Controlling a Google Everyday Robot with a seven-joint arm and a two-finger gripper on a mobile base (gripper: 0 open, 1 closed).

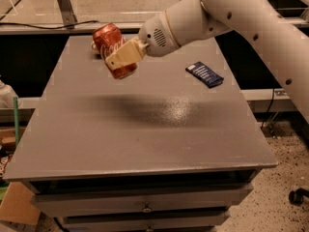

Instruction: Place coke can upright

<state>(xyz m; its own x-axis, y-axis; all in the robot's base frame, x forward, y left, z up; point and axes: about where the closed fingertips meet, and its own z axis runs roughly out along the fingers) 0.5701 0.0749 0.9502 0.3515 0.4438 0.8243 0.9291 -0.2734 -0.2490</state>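
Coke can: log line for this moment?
pincer: shut on coke can | can: tilted, above table | position: far left | upright: not yet

Even overhead light; glare on table (176, 111); soft shadow under claw (117, 64) clasping coke can (107, 36), far-left.

Table (159, 134): blue packet (204, 74), seemingly flat; hand (117, 64) over far-left.

arm (251, 18): 1, white, enters from upper right, stretched leftward | wrist (161, 30): angled down-left | gripper (119, 64): upper-left of view, tan fingers (126, 53) clamped on tilted coke can (107, 36)
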